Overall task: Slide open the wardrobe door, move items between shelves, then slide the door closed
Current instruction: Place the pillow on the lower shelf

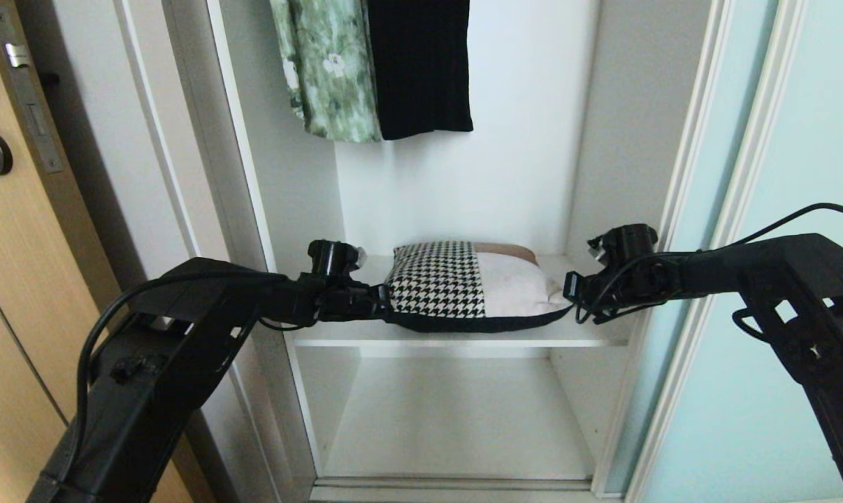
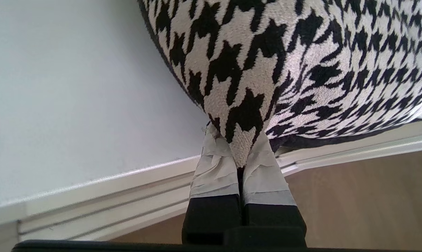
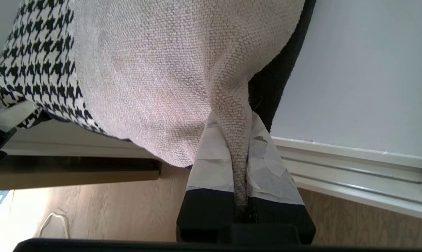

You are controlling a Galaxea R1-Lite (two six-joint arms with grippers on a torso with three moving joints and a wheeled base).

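The items (image 1: 463,286) look like one soft bundle: a houndstooth part (image 2: 267,52), a beige woven part (image 3: 162,70) and a dark underside. The bundle lies on the upper shelf (image 1: 456,341) of the open wardrobe. My left gripper (image 1: 383,300) is shut on its houndstooth corner, pinched between taped fingers (image 2: 214,168). At the opposite end my right gripper (image 1: 568,297) is shut on the beige corner, and in the right wrist view the cloth runs deep between its jaws (image 3: 233,122). The sliding wardrobe door (image 1: 799,209) stands pushed to the right. A lower shelf (image 1: 456,419) lies bare below.
A green floral garment (image 1: 330,70) and a black one (image 1: 421,63) hang above the shelf. A tan wooden door (image 1: 16,279) with a black lock stands at the left. White wardrobe side walls (image 1: 296,188) close in on both arms.
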